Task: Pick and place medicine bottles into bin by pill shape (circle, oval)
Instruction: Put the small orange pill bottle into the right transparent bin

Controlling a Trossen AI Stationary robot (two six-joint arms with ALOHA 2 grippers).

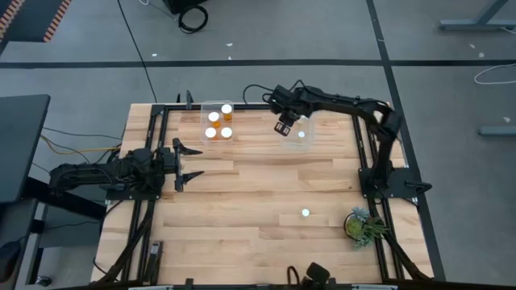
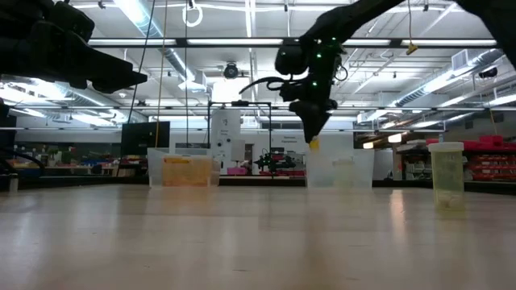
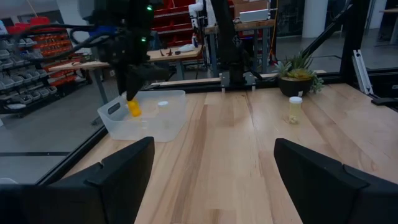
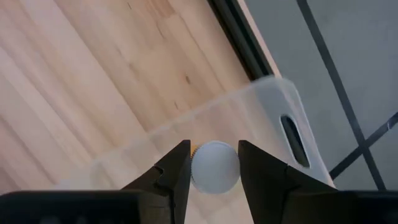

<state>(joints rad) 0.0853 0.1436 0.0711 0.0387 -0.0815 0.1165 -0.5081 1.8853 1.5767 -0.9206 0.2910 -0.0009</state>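
Note:
My right gripper [image 1: 284, 126] is shut on a small amber bottle with a white cap [image 4: 215, 165], above the clear right tub [image 1: 295, 130] at the table's far side. The bottle's orange body [image 3: 134, 109] shows below the fingers over the tub. Another bottle's white cap [image 1: 302, 134] shows inside that tub. The clear left tub [image 1: 216, 121] holds four bottles. One bottle [image 1: 305, 213] stands alone on the table toward the near right. My left gripper [image 1: 189, 161] is open and empty at the table's left. My right gripper pinches the bottle at its white cap [image 4: 198, 167] between its two fingers, one on each side. The fingers come from above, pointing down. The bottle hangs upright, cap up, its orange body [image 2: 314, 145] below the fingertips, lifted clear over the right tub.
A small green potted plant [image 1: 360, 226] stands at the table's near right corner. Black frame rails run along the table's left and right sides. Bare wood lies between the tubs and the lone bottle [image 3: 295, 109].

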